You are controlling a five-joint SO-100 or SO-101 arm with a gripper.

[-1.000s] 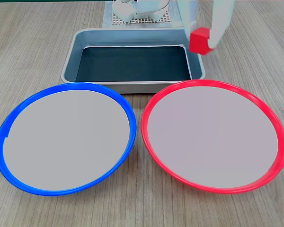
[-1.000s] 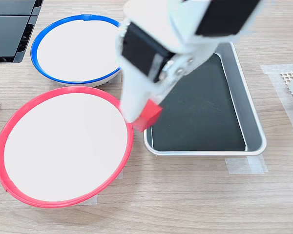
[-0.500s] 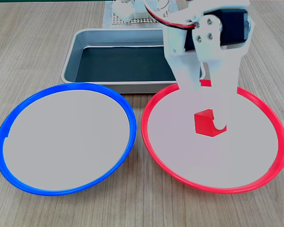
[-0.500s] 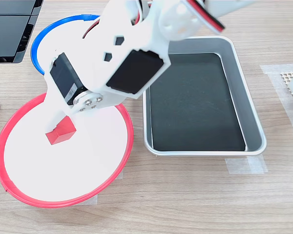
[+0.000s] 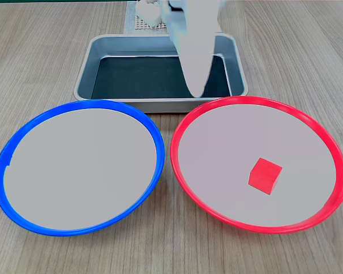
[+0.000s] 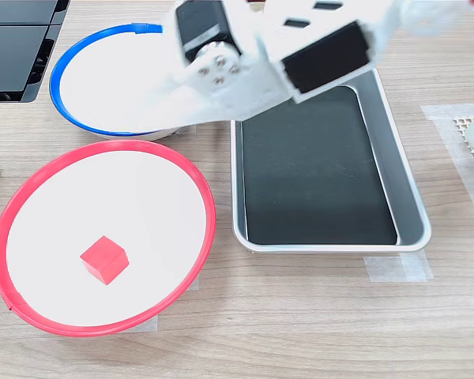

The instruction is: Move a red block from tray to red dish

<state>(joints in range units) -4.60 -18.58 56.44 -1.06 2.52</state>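
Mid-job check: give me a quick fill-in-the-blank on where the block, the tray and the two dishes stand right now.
1. The red block lies on the dish with the ____ rim.
2. The tray holds ____ blocks.
3. The blue dish is ____ of blocks.
4. The red dish is on the first exterior view's ____ side.

Missing words: red; no; empty; right

Small red cube (image 5: 265, 176): lying alone inside the round red-rimmed dish (image 5: 186, 174).
Silver metal tray (image 5: 83, 74): behind both dishes.
Blurred white gripper (image 5: 195, 63): over the tray.
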